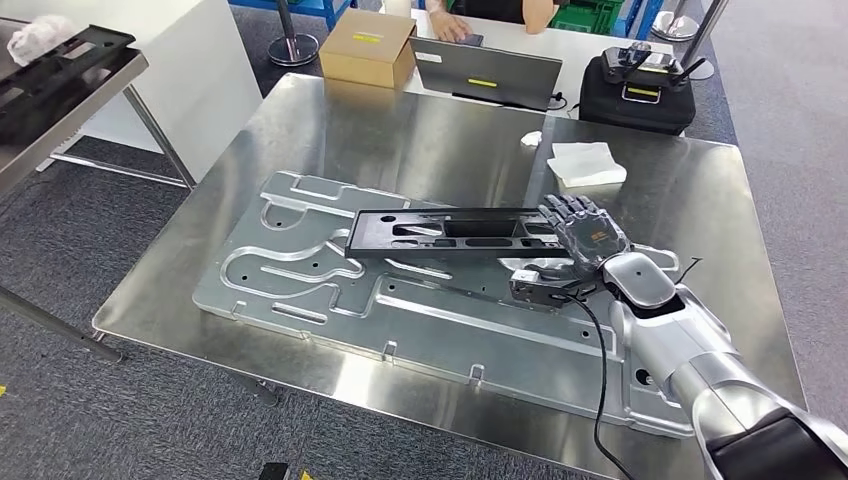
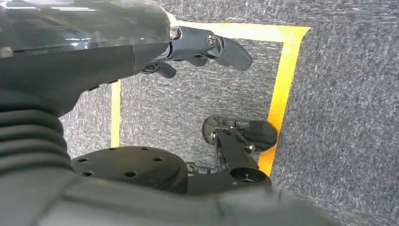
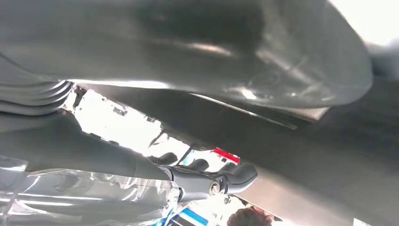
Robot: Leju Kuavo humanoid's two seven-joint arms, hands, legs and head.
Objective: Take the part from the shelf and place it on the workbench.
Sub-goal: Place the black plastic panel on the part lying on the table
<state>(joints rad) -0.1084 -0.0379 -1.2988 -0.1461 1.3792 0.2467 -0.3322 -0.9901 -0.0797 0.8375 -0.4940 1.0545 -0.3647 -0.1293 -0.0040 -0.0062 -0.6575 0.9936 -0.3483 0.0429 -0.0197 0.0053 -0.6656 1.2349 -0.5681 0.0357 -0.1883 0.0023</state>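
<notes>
Head view shows us our right hand (image 1: 585,235) open beside the long black slotted plastic part (image 1: 450,232) above the silver metal workbench (image 1: 400,130); a cast aluminium plate (image 1: 330,290) lies beneath, white tissue (image 1: 586,163) beyond. Our left hand (image 2: 207,47) hangs released.

Open bench on my left, crowded far edge.
Bare workbench (image 1: 330,130) left of the metal plate (image 1: 330,290); box (image 1: 368,47), laptop (image 1: 486,74), cloth (image 1: 586,163) block beyond.
</notes>
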